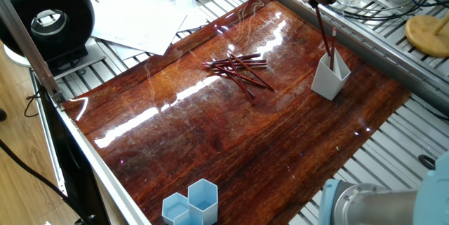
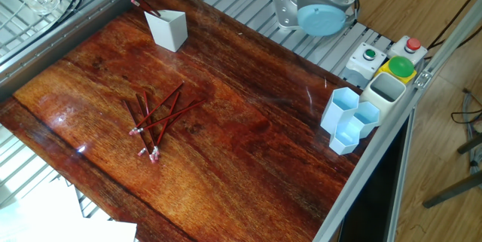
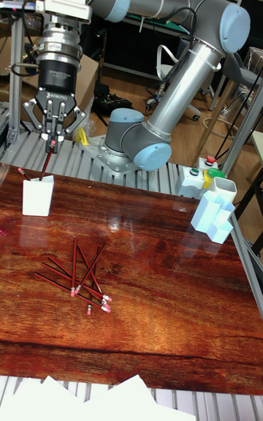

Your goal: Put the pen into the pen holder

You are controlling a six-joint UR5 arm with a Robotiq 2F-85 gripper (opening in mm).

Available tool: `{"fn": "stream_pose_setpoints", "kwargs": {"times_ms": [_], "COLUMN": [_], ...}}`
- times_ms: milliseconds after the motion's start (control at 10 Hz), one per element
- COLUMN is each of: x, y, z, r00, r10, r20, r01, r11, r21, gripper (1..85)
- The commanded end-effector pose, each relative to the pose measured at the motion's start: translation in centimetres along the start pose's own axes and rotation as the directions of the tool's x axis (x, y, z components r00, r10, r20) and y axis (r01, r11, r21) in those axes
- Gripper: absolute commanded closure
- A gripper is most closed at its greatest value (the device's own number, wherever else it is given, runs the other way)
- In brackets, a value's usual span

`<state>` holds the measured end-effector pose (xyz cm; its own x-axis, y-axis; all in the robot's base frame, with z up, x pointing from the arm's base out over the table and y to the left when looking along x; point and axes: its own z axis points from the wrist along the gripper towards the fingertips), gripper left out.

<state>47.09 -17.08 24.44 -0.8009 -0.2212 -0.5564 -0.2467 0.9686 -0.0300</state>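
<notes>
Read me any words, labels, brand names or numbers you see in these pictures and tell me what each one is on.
Black gripper: "ROBOTIQ" in white lettering on its palm.
White sheets of paper: faint print, not readable.
Box with red and green buttons: no legible markings.
White plastic pen holder and light blue hexagonal cups: no text visible.

My gripper [image 3: 52,145] hung at a slant from the wrist at the far left of the table, its fingers [image 3: 47,131] drawn close together with a thin red shaft between the tips. The arm's upper link reached across from the shoulder; the base sat behind the table.
</notes>
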Motion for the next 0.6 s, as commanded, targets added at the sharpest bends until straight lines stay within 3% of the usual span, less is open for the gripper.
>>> {"fn": "stream_pose_setpoints", "kwargs": {"times_ms": [0, 500], "x": [-0.1, -0.08], "y": [-0.03, -0.38], "z": [-0.03, 0.2], "r00": [1.0, 0.999], "r10": [0.007, 0.016], "r20": [0.022, 0.049], "r01": [-0.007, -0.015], "r11": [1.0, 0.999], "r21": [-0.015, -0.029], "gripper": [84.7, 84.7]}}
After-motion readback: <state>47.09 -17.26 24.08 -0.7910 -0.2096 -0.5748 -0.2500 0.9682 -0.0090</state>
